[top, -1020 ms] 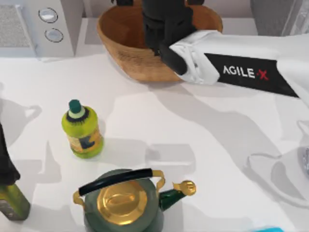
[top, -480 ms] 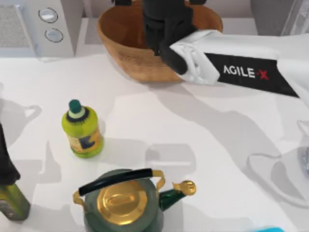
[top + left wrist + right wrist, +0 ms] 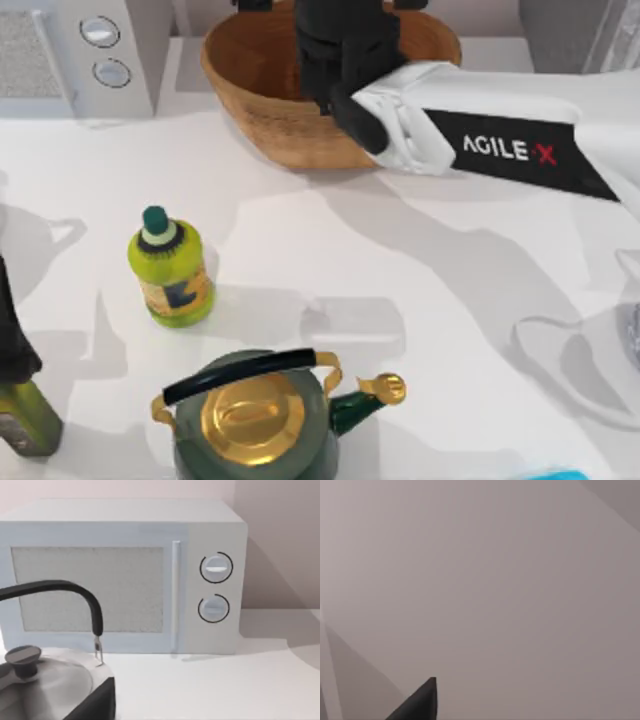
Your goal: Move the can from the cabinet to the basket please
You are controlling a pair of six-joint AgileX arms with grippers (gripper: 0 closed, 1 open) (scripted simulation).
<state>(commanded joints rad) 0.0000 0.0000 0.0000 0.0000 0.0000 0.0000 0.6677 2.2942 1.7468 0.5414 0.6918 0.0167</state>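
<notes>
The can cannot be made out, and whether it lies inside the basket (image 3: 260, 120) or sits in the right hand (image 3: 335, 60) poised over that basket's hollow cannot be told, so delivery appears near its end but unconfirmed.

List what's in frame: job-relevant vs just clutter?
Job:
- basket, top centre of the table
- right arm's hand, over the basket
- cabinet, top right corner

Clutter:
- microwave, top left
- yellow-green bottle
- green and gold kettle
- grey kettle, by the microwave
</notes>
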